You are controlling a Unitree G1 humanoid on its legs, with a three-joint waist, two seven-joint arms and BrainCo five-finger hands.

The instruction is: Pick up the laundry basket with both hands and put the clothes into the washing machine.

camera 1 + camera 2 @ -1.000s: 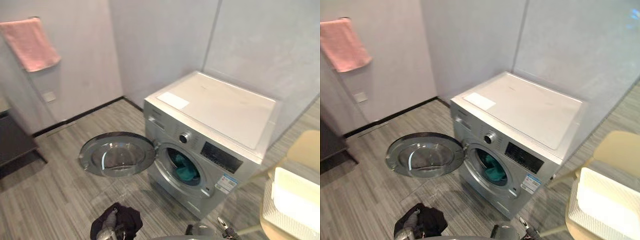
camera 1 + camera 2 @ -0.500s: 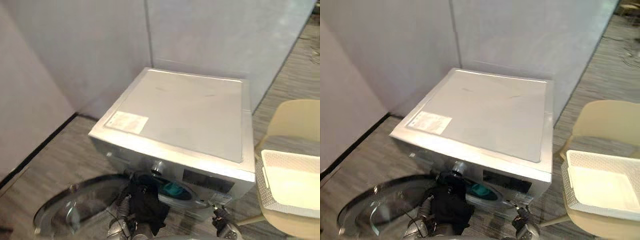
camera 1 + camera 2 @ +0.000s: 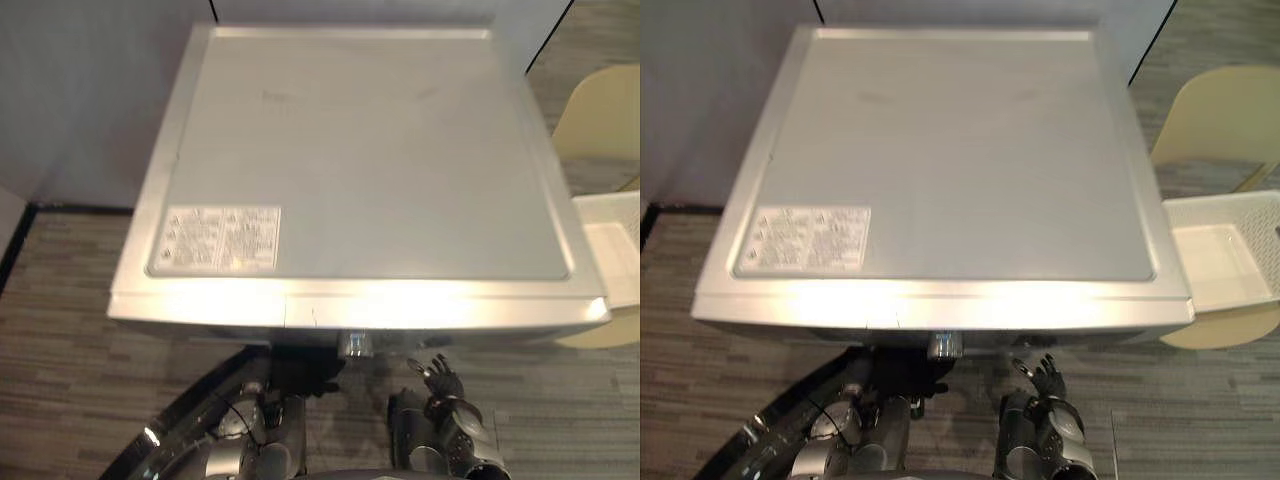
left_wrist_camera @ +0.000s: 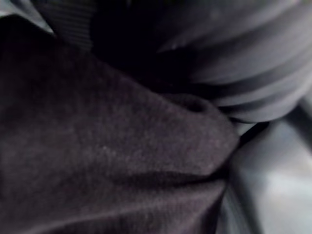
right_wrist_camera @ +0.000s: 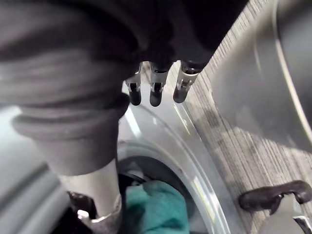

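Left hand (image 4: 253, 73) is buried in the black garment (image 3: 300, 368) at the washing machine (image 3: 360, 160) front; I can't tell its fingers. Right hand (image 3: 1045, 382) is just beside it, fingers (image 5: 155, 95) straight, slightly apart, empty. I see teal cloth (image 5: 156, 207) in the drum past them. Laundry basket (image 3: 1220, 250) sits well off the right hand's outer side, on the chair (image 3: 1225, 110).

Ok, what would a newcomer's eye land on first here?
The washing machine's grey top spreads wide, seen from above. Under its front edge a dark garment bunches against the left hand, beside the open right hand. A white laundry basket sits on a beige chair to the right.
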